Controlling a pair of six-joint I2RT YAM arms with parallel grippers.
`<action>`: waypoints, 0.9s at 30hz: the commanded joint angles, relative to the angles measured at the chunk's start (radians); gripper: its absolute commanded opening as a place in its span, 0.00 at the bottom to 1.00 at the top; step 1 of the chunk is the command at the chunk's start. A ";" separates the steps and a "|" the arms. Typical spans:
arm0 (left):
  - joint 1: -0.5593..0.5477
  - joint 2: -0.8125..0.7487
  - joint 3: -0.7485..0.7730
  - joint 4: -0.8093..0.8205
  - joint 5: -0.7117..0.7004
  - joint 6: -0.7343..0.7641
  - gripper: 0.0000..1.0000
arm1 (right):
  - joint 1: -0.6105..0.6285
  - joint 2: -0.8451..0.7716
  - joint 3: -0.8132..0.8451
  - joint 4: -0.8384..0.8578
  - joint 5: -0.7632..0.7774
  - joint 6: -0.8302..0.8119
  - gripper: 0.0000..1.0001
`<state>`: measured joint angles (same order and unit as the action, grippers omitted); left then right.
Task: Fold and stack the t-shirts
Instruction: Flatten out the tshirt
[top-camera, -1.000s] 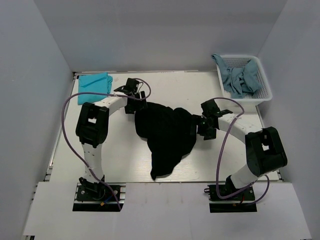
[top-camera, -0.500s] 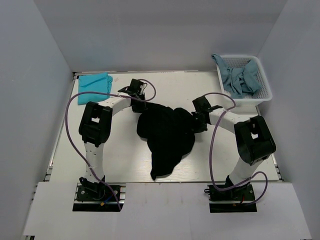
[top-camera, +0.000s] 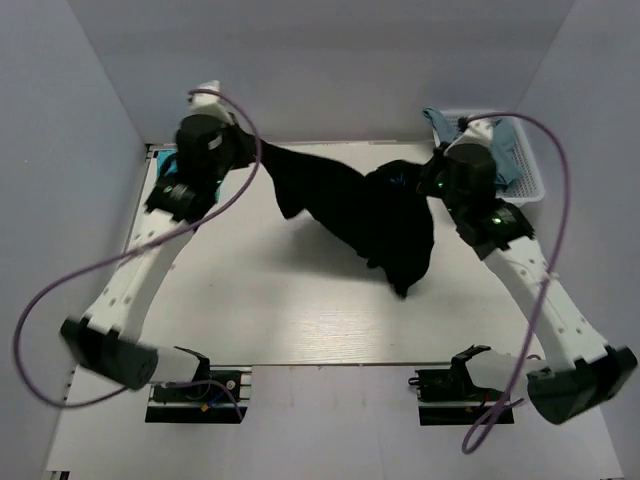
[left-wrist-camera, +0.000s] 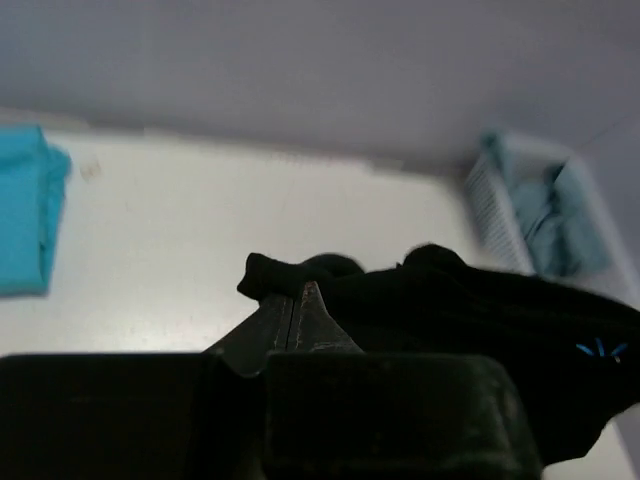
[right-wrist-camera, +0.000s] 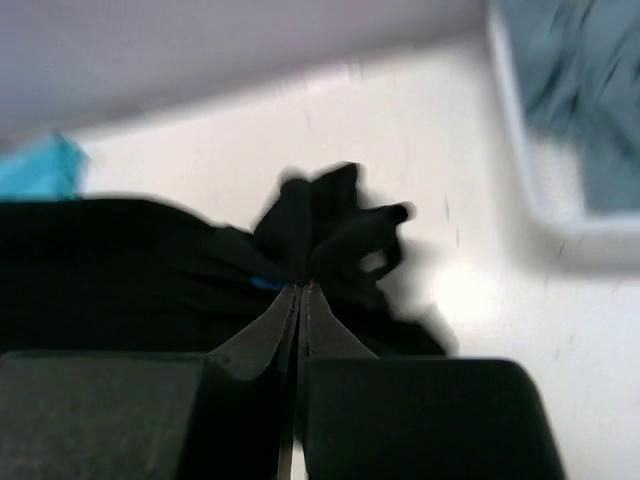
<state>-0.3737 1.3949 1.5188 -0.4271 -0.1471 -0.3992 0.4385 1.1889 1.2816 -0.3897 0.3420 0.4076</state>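
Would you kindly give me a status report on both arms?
Left gripper jaws shut on black t-shirt; right gripper too. Shirt hangs bunched between them, unfolded. Teal t-shirt lies clear, far left.

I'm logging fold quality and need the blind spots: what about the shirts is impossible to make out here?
- Teal t-shirt: cut by the left edge in left wrist view; left arm covers most in top view.
- Greyish-blue t-shirts: count unclear; right arm hides part of the basket from above, right wrist view blurred.
- Black t-shirt: bunched cloth hides which part the left fingers and right fingers pinch.
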 joint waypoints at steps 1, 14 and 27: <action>-0.001 -0.155 0.000 0.002 -0.141 -0.006 0.00 | -0.006 -0.069 0.117 0.009 0.117 -0.088 0.00; 0.019 -0.563 0.159 -0.041 -0.124 0.016 0.00 | -0.004 -0.227 0.458 0.008 0.003 -0.240 0.00; 0.019 -0.561 0.255 -0.182 -0.163 -0.004 0.00 | -0.003 -0.279 0.444 0.014 -0.094 -0.228 0.00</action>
<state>-0.3626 0.7715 1.7821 -0.5507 -0.2497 -0.4011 0.4389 0.8783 1.7565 -0.4156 0.2276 0.1978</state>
